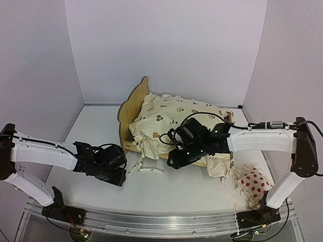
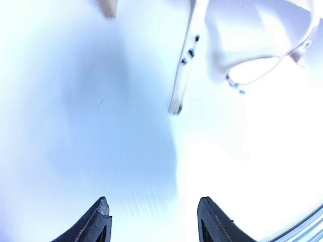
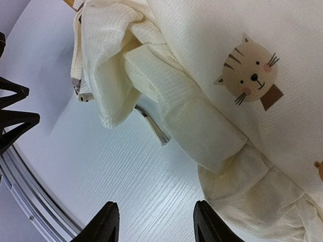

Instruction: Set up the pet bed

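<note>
From above, the pet bed (image 1: 133, 102) stands at the middle of the white tabletop (image 1: 96, 132), toward its far side. Its long axis runs left to right, with the scalloped plywood headboard at the left end. A cream animal-print cushion (image 1: 166, 113) heaped over the frame hides the base and most of the rails. The footboard end is lost under fabric and the right arm, and only strips of the near rail show, at the left corner and on both sides of the right gripper. The right gripper (image 1: 174, 160) hangs at the cushion's near edge, and the left gripper (image 1: 121, 171) is low over the tabletop beside loose ties (image 1: 144, 166). A red-dotted pillow (image 1: 252, 182) lies near the right arm's base. The left wrist view is badly overexposed. The left gripper (image 2: 154, 224) stands with its fingers well apart and only bare tabletop between them. One tie strip (image 2: 181, 75) and a looped one (image 2: 272, 65) lie ahead, and a wooden corner (image 2: 107, 7) is cut off at the top. In the right wrist view the right gripper (image 3: 154, 224) is likewise spread and holds nothing. It sits just short of the cushion's ruffles (image 3: 176, 111), with a cat face (image 3: 252, 75) printed above them. Dark pointed parts at the left edge are cut off and cannot be identified.
</note>
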You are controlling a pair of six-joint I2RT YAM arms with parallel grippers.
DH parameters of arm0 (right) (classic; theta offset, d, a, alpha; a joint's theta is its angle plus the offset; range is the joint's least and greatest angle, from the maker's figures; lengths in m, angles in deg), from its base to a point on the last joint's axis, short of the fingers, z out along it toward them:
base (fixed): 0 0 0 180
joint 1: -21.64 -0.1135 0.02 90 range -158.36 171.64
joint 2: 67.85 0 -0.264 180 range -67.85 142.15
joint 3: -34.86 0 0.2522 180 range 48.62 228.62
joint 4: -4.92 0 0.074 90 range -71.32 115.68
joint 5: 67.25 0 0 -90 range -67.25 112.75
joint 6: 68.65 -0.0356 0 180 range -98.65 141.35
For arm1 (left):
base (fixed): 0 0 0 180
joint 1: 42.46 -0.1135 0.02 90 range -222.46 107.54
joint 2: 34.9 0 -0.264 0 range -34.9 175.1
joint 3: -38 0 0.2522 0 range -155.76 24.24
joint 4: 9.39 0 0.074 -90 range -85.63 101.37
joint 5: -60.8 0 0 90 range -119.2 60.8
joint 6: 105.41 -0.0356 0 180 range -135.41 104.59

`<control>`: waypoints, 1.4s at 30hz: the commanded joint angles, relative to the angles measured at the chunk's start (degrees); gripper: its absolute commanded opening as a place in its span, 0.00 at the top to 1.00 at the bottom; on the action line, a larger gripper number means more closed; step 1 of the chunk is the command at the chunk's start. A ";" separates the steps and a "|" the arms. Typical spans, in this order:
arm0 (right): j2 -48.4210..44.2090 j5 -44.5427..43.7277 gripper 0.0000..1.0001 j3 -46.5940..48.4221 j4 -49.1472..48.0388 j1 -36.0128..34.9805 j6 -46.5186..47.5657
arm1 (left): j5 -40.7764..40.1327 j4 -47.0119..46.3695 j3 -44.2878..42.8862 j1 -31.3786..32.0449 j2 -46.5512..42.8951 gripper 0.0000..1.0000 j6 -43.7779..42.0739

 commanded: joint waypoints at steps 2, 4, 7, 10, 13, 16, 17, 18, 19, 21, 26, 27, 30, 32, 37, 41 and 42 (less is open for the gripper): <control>-2.38 0.41 0.48 0.67 -0.95 -0.13 0.32 | -3.79 -4.75 -6.90 0.18 6.70 0.40 -8.49; -3.01 0.32 0.48 0.15 -0.92 -0.11 0.28 | -4.59 -4.42 -9.44 -0.15 10.66 0.41 -10.15; -3.81 0.18 0.48 -0.75 -0.92 -0.14 0.17 | -4.75 -4.25 -12.76 -1.27 15.40 0.43 -12.57; -4.37 0.09 0.48 -1.49 -0.92 -0.14 0.17 | -3.87 -5.06 -14.11 -2.93 18.14 0.45 -14.43; -4.70 -0.08 0.48 -2.05 -0.87 -0.14 0.25 | -1.75 -6.66 -14.32 -5.03 19.73 0.48 -16.28; -4.72 -0.18 0.48 -2.22 -0.84 -0.14 0.53 | 0.07 -7.46 -14.37 -6.76 20.99 0.52 -17.47; -4.66 -0.17 0.48 -2.22 -0.84 -0.14 0.56 | 0.95 -7.73 -14.27 -7.17 21.38 0.53 -17.84; -4.55 -0.17 0.48 -2.15 -0.86 -0.14 0.64 | 2.05 -8.12 -14.08 -7.46 21.67 0.55 -18.18; -4.42 -0.18 0.48 -2.06 -0.86 -0.12 0.72 | 3.11 -8.52 -13.86 -7.64 21.89 0.56 -18.45; -4.15 -0.21 0.48 -1.88 -0.83 -0.10 0.81 | 4.93 -9.21 -13.34 -7.74 22.31 0.58 -18.76; -3.23 -0.14 0.48 -1.19 -0.88 -0.12 0.98 | 6.65 -9.58 -12.05 -7.70 24.12 0.73 -18.41; -3.04 -0.05 0.48 -1.02 -0.85 -0.13 1.00 | 6.76 -9.41 -11.82 -7.76 24.45 0.77 -18.14; -2.49 0.16 0.48 -0.59 -0.90 -0.13 0.97 | 7.39 -9.20 -10.85 -7.81 24.89 0.93 -17.41; -2.12 0.17 0.48 -0.30 -0.97 -0.12 0.93 | 7.70 -9.27 -9.92 -7.81 24.33 0.99 -17.03; 0.15 1.54 0.48 1.55 -0.92 -0.10 0.63 | 6.71 -5.45 -8.09 -7.17 19.15 1.00 -13.97; 3.80 3.15 0.48 4.36 -1.31 -0.20 0.52 | 5.35 0.08 -6.35 -5.13 12.68 1.00 -9.88; 4.78 3.36 0.48 5.09 -1.48 -0.19 0.63 | 4.93 1.62 -5.89 -4.52 11.19 1.00 -8.62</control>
